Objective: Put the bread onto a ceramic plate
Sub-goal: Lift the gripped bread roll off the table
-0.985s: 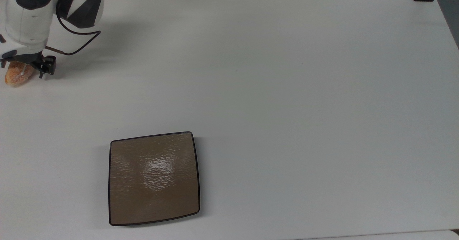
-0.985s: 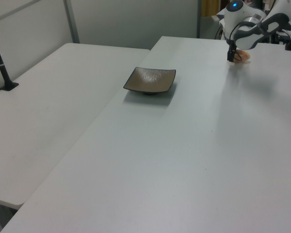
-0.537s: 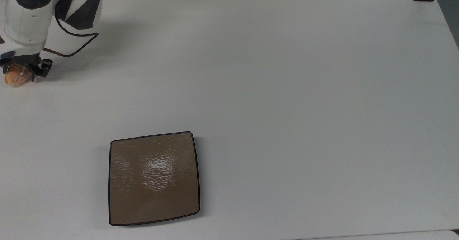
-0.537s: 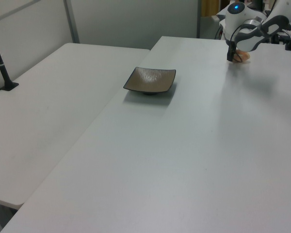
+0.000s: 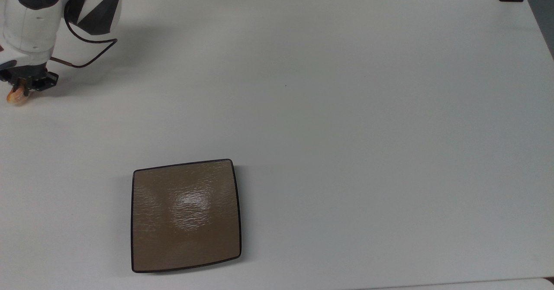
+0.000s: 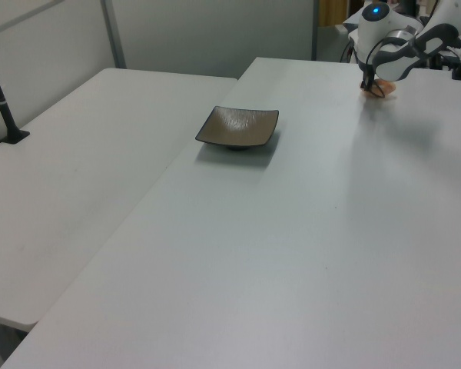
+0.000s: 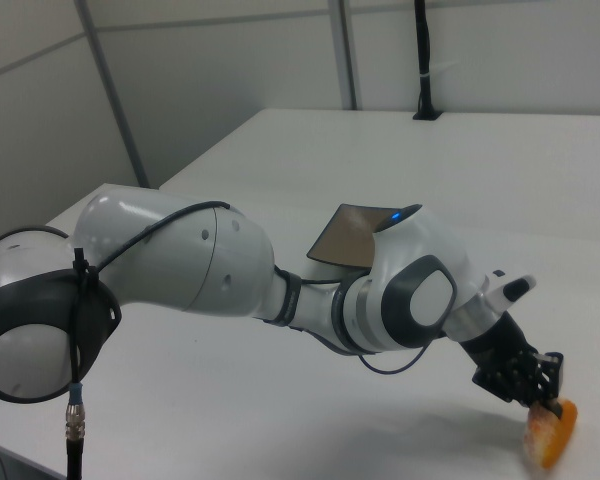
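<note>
The bread (image 5: 16, 96) sits at the far left edge of the top view, on the white table (image 5: 329, 108), and it now looks narrower from above than it did a moment ago: half a second back I saw a broader oval, now only a thin orange sliver pokes out below my pincer (image 5: 26, 82). In the right view the bread (image 7: 548, 435) hangs just under my fingertips, tilted on edge, its lower end very near or touching the tabletop; I cannot tell which. My pincer (image 7: 532, 392) has drawn in over the last second, from spread wide on either side of the bun to pinched close onto it, so I judge I now have hold of it and it has turned as I squeezed.

The plate (image 5: 186, 215) lies well apart, toward the bottom of the top view, bare and unmoved; in the left view the plate (image 6: 238, 127) is near the table's middle while my pincer (image 6: 366, 83) and the bread (image 6: 382, 89) are at the far right corner.

So the grasp looks made. What remains, I think, is lifting and carrying across to the plate. With the bun gripped on edge, it could slip or twist.
</note>
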You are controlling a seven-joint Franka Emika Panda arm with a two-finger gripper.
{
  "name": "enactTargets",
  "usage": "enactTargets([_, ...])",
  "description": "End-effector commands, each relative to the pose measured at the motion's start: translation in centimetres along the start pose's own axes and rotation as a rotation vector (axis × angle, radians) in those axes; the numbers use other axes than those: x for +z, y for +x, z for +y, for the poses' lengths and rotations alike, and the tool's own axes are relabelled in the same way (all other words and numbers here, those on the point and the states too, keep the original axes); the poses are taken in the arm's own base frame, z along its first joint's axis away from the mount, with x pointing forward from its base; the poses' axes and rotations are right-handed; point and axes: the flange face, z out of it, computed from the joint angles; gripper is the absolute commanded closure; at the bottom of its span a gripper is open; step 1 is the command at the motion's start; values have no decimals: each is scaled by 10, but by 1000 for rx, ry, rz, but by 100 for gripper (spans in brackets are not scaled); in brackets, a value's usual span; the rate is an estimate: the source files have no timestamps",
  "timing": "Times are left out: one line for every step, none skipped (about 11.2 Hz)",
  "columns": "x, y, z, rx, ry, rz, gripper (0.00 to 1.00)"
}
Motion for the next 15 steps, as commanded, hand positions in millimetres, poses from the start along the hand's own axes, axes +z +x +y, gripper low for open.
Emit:
enactTargets([-8,7,-3,-22,-6,20,81])
enactTargets([-14,11,4,-12,-14,31,83])
enactTargets([-15,12,5,-7,-15,35,87])
enactTargets([-20,13,6,-3,-16,40,88])
enactTargets([-22,15,6,5,-10,45,88])
enactTargets([-29,23,1,22,7,64,88])
enactTargets([-45,38,1,44,13,102,88])
enactTargets([-56,51,-13,28,19,123,88])
enactTargets([-72,65,-21,19,17,154,88])
enactTargets([-89,80,-27,10,9,190,88])
enactTargets([-110,96,-38,-6,4,230,88])
enactTargets([-131,111,-51,-24,3,271,88])
enactTargets([-149,125,-68,-45,10,306,88])
enactTargets([-168,136,-80,-64,8,344,88])
enactTargets([-187,148,-96,-87,7,378,87])
